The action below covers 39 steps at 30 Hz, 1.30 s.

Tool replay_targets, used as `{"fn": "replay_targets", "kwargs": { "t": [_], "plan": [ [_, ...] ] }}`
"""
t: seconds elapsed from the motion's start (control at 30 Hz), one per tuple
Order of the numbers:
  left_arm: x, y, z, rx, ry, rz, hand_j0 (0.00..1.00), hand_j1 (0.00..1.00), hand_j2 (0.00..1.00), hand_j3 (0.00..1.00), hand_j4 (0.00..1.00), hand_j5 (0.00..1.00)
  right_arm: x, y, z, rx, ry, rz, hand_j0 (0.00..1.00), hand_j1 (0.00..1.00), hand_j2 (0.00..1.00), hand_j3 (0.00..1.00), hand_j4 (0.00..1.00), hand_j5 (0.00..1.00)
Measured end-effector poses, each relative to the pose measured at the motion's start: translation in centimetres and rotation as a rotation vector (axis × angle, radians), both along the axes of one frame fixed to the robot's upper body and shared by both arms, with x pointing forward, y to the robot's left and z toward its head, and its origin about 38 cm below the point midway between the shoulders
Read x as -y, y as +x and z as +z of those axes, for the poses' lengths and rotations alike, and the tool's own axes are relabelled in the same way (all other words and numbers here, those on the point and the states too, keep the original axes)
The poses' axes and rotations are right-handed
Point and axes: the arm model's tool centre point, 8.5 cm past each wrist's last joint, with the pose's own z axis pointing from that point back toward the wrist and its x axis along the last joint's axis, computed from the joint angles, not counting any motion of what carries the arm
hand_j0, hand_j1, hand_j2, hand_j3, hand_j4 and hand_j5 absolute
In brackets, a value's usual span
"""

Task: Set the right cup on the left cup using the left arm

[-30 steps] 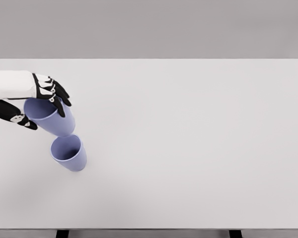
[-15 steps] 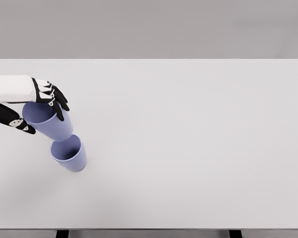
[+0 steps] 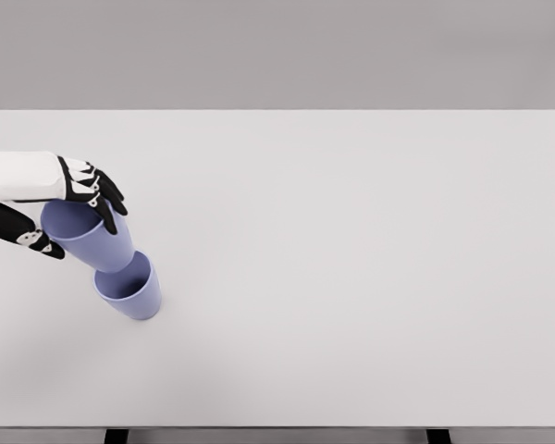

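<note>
So the left hand [image 3: 69, 199] came in from the left edge on its white arm, and it had a purple cup [image 3: 88, 236] in its grip; the black fingers [image 3: 102, 192] were curled over the far side of the rim, with the thumb [image 3: 32, 239] pressed on the near side, so the cup was pinched between them. That held cup was tilted, its mouth leaning up and to the left and its base pointing down and to the right; the base sat right at the rim of the second cup [image 3: 129, 287], and honestly I couldn't tell if it was already dipping inside or just touching the edge. The second cup was the same purple, standing upright on the pale grey worktop [image 3: 351, 259] with its opening facing up, just below and a bit right of the held one; both cups were over on the left part of the worktop, about halfway between its far and near edges. Two dark legs [image 3: 116, 435] showed under the near edge.
</note>
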Motion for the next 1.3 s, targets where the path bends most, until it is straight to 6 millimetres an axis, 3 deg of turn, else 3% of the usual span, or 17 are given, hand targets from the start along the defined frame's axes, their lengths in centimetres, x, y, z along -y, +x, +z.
{"fn": "replay_targets", "kwargs": {
  "t": [1.3],
  "plan": [
    [0.15, -0.17, -0.94, -0.038, -0.021, -0.001, 0.68, 0.68, 0.68, 0.68, 0.68, 0.68, 0.00, 0.00, 0.00, 0.000, 0.000, 0.000, 1.00, 1.00, 1.00, 1.00, 1.00, 1.00]
  ]
}}
